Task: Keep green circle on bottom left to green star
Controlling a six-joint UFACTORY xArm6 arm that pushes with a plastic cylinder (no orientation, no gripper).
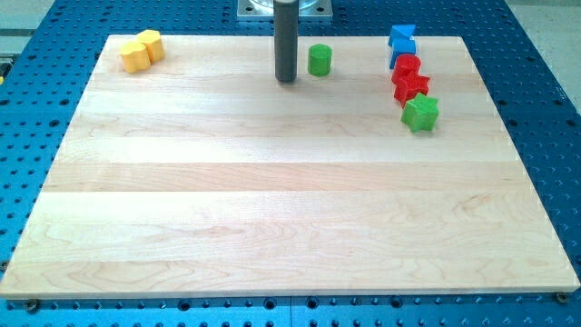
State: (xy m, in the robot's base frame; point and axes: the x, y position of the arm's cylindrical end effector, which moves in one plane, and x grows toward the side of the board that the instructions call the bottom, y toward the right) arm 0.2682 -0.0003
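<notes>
The green circle (319, 60) is a short green cylinder standing near the board's top edge, a little right of centre. The green star (420, 113) lies at the right, at the lower end of a column of blocks. My tip (286, 80) is the lower end of the dark rod, just left of the green circle, with a small gap between them. The green circle is up and to the left of the green star, well apart from it.
Two yellow blocks (142, 51) touch each other at the board's top left corner. Above the green star sit a red star (410, 86), a red block (406, 65) and two blue blocks (401, 41). The wooden board (290, 209) lies on a blue perforated table.
</notes>
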